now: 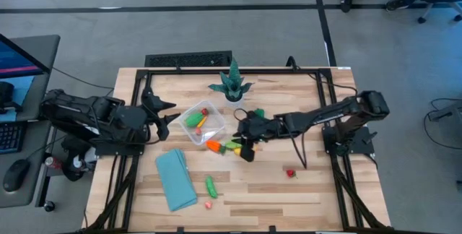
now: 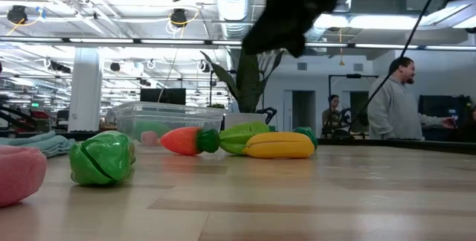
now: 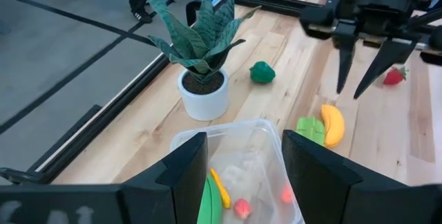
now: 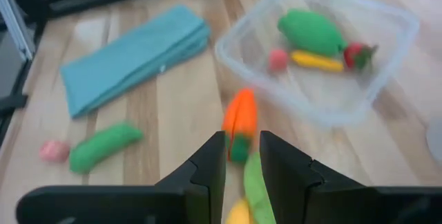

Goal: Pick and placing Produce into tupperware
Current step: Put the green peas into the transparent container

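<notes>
**Fingers hover over the carrot**

Fingers of the right gripper [image 4: 242, 156] stand slightly apart, empty, above the carrot [image 4: 239, 119] and yellow piece [image 3: 333, 124]. Beyond, the tupperware [image 1: 189, 111] holds four pieces; only the high and left wrist views show the strawberry [image 1: 290, 172] lying apart. The left gripper [image 3: 241, 156], spread, waits over the container.

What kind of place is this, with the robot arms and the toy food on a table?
Probably a robotics lab in a big open office: exposed ceiling ducts and lights, people at desks behind, and a monitor and keyboard beside the wooden table.
</notes>
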Controlling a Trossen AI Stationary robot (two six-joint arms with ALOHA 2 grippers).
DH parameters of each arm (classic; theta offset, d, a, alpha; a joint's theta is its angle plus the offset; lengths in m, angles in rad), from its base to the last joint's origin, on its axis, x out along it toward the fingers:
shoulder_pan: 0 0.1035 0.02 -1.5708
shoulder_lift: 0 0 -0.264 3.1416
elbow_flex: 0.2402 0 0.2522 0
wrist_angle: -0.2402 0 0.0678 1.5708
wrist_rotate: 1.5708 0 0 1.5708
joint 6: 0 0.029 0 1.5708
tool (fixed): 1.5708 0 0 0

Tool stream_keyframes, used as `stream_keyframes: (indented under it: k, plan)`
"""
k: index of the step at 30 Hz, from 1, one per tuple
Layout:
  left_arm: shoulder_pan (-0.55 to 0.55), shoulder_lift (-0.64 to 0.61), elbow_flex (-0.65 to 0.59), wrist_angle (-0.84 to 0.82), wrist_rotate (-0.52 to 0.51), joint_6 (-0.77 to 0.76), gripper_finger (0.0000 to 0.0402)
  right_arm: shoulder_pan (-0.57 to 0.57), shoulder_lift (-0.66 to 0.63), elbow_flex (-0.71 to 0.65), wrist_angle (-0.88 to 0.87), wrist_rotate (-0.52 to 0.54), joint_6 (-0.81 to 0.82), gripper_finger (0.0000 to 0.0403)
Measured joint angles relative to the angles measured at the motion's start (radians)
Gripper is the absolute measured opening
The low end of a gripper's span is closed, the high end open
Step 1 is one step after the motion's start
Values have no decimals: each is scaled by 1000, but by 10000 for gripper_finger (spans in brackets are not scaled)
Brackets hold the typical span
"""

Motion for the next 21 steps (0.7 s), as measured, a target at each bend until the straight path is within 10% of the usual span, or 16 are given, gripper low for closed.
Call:
stream_keyframes:
  k: [21]
  plan:
    - [0, 69, 0, 35, 5, 13, 178, 116, -99, -292, 99, 22, 10, 84]
